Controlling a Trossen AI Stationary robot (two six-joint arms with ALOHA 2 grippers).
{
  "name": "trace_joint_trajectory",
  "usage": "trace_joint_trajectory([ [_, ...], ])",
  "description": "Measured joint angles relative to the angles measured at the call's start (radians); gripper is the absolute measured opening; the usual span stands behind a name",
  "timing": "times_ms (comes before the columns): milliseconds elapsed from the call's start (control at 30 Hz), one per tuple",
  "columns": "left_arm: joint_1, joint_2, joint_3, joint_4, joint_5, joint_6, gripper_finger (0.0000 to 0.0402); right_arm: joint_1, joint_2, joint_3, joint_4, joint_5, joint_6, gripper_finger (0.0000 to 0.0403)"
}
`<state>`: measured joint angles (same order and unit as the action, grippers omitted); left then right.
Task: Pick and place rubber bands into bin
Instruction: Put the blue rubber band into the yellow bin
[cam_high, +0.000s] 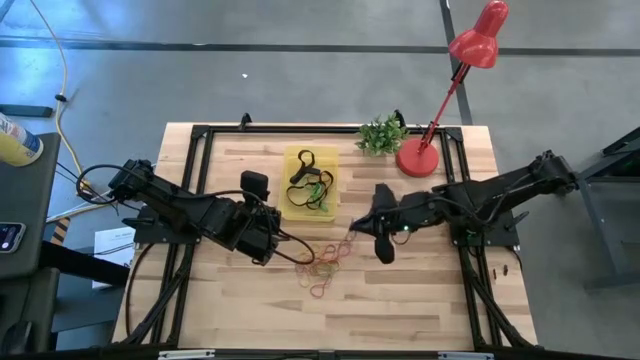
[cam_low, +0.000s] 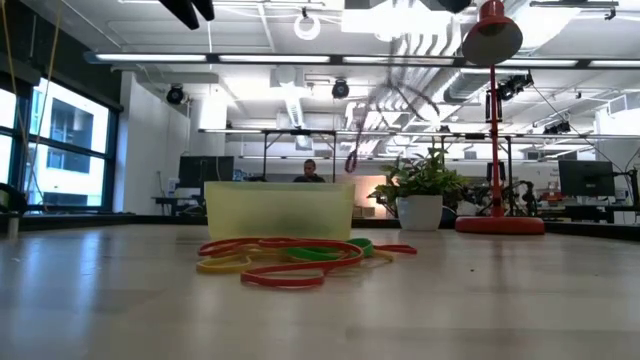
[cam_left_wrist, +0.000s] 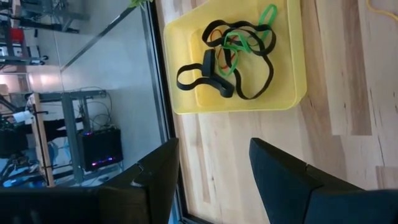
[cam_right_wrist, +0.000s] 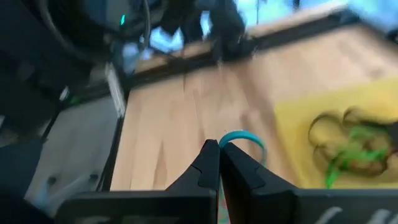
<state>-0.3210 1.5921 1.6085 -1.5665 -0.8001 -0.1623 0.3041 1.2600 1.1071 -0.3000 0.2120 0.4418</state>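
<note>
The yellow bin (cam_high: 311, 181) sits near the table's far edge and holds black and green rubber bands (cam_left_wrist: 231, 53). A loose pile of red, yellow, green and tan bands (cam_high: 325, 265) lies on the wood near the table's middle, also seen as the pile (cam_low: 290, 258) in the low view. My right gripper (cam_high: 353, 229) is right of the bin and above the pile's far end, shut on a teal band. My left gripper (cam_high: 258, 190) is open just left of the bin, its fingers (cam_left_wrist: 155, 180) pointing at it and touching nothing. My right gripper (cam_right_wrist: 219, 150) pinches a thin teal rubber band (cam_right_wrist: 247, 138) between its two shut fingertips. The band's loop stands out beyond the tips. In the low view a small loop (cam_low: 352, 158) hangs in the air above the pile, off the table.
A red desk lamp stands on its round base (cam_high: 417, 158) right of the bin, with a small potted plant (cam_high: 381, 135) beside it at the far edge. A black metal frame (cam_high: 200, 150) runs along the table's sides. Bare wood lies toward the near edge.
</note>
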Motion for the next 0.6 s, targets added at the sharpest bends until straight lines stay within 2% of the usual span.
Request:
trace_joint_trajectory([
  [67,0.0,0.0,0.0,0.005,0.0,0.0,0.0186,-0.001,0.014,0.0,-0.056,-0.074,0.002,0.0],
  [133,0.0,0.0,0.0,0.011,0.0,-0.003,0.0186,0.007,0.03,-0.003,-0.11,-0.038,0.035,0.0],
  [433,0.0,0.0,0.0,0.078,0.003,0.002,0.0186,0.03,0.07,0.0,-0.136,-0.085,0.082,0.0],
  [600,0.0,0.0,0.0,0.085,0.003,0.002,0.0186,0.093,0.171,-0.039,-0.395,-0.217,0.151,0.0],
])
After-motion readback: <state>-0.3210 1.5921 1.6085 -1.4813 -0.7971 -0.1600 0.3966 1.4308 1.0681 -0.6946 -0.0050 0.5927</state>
